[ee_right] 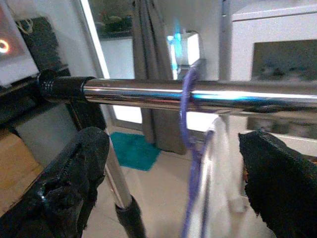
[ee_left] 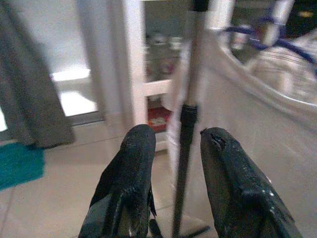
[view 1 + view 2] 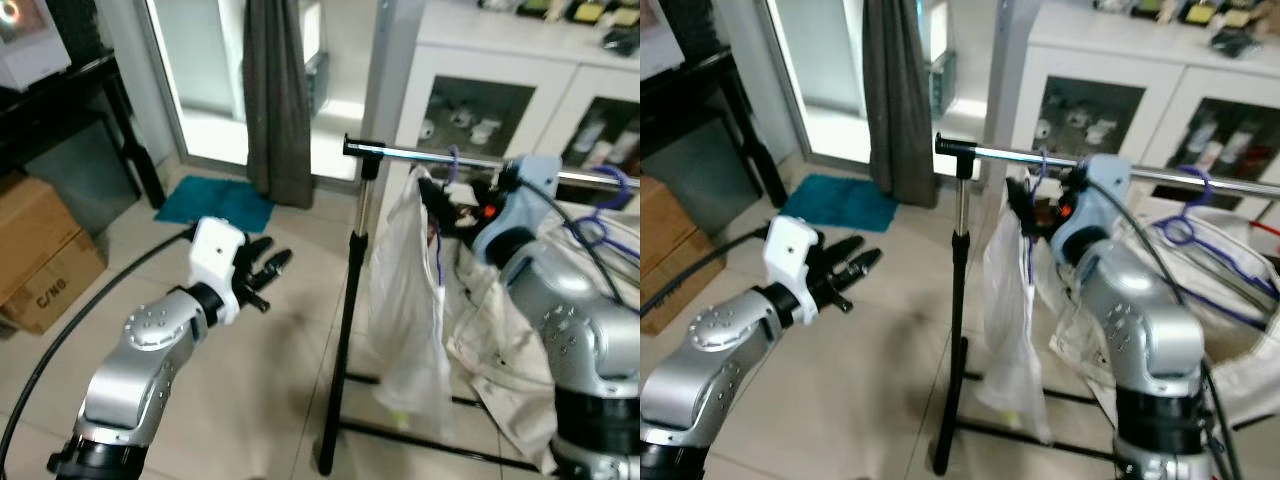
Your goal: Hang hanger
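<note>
Surroundings: a grey curtain point(image 3: 278, 100) hangs at upper centre before a bright glass door, with a teal mat point(image 3: 213, 203) on the tiled floor below it; cardboard boxes point(image 3: 40, 250) sit at the left edge; a white glass-fronted cabinet point(image 3: 500, 100) fills the upper right.
In the way: the black upright of the clothes rack point(image 3: 345, 330) stands at centre, carrying a chrome rail point(image 1: 198, 94) that runs to the right.
Hanger: a purple hanger point(image 1: 188, 148) hooks over the rail near its capped end, with a white plastic garment cover point(image 3: 410, 300) hanging from it.
Further along: another purple hanger point(image 3: 1200, 235) on the same rail at right.
Right gripper point(image 1: 173, 183): fingers spread wide to either side of the hanger's hook, just below the rail, gripping nothing.
Left gripper point(image 3: 265, 270): fingers parted, empty, at left centre, aimed toward the rack's upright.
Arm poses: right arm raised to the rail; left arm held forward, well above the floor.
</note>
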`<state>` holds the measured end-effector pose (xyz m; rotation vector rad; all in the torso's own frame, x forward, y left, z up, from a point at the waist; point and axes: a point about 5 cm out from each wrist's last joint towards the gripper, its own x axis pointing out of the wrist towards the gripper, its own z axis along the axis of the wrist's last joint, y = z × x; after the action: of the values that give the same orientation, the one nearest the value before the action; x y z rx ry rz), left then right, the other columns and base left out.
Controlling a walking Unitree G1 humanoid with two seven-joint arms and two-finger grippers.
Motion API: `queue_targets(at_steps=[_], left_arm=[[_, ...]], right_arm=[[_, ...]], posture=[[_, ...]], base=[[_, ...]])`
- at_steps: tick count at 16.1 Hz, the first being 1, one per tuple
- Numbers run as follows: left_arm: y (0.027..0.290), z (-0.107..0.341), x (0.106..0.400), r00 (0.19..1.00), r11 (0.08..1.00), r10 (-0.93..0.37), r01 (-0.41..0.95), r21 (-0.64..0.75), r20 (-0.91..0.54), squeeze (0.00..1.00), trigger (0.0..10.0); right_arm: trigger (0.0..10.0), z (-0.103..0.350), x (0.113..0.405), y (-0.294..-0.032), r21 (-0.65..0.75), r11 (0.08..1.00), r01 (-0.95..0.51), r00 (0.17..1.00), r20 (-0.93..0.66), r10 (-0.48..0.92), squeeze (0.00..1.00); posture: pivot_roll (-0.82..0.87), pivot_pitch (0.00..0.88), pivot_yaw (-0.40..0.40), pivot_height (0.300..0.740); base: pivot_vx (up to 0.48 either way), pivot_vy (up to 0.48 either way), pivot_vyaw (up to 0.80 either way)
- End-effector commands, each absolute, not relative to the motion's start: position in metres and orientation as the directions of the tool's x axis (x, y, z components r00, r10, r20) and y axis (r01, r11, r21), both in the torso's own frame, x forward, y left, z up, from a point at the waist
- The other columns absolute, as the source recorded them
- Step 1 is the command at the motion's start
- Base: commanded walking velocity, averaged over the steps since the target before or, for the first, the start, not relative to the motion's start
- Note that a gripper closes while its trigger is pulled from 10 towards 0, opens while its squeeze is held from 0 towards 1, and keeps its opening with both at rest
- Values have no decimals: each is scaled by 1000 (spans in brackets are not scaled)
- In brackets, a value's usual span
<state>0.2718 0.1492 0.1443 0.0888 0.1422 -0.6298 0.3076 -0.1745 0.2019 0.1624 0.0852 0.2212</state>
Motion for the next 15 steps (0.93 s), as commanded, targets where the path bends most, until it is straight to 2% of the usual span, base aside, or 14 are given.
queue_targets(at_steps=[1,2,3,4,7,8,12,15], left_arm=[[151,145,273,779,785,-602,617,46,-174,0,10000],[153,147,273,764,769,-620,637,58,-181,0,10000],[156,148,274,754,757,-630,650,68,-188,0,10000],[157,150,276,749,751,-635,656,78,-190,0,10000],[157,158,284,709,704,-677,702,107,-194,0,10000],[152,163,285,656,647,-728,754,114,-201,0,10000],[140,168,289,551,536,-803,835,128,-227,0,10000],[134,170,292,534,514,-814,845,144,-230,0,10000]], right_arm=[[10000,203,310,-180,155,971,-180,975,-101,197,0],[10000,204,312,-185,136,978,-157,976,-131,175,0],[10000,204,312,-190,156,979,-135,973,-167,160,957],[10000,203,311,-191,176,975,-137,968,-187,170,1000],[10000,198,316,-184,192,969,-155,946,-253,201,1000],[10000,195,324,-180,210,970,-126,945,-273,182,0],[10000,191,338,-165,256,955,-151,931,-289,225,0],[10000,184,346,-155,266,948,-176,917,-305,256,0]], posture=[[-106,0,-6,740],[-108,0,-10,740],[-110,0,-11,740],[-113,0,-12,740],[-118,0,-8,740],[-119,0,-2,740],[-119,0,7,740],[-119,0,7,740]], base=[[0,0,0],[0,0,0],[0,0,0],[0,0,0],[0,0,0],[0,0,0],[0,0,0],[0,0,0]])
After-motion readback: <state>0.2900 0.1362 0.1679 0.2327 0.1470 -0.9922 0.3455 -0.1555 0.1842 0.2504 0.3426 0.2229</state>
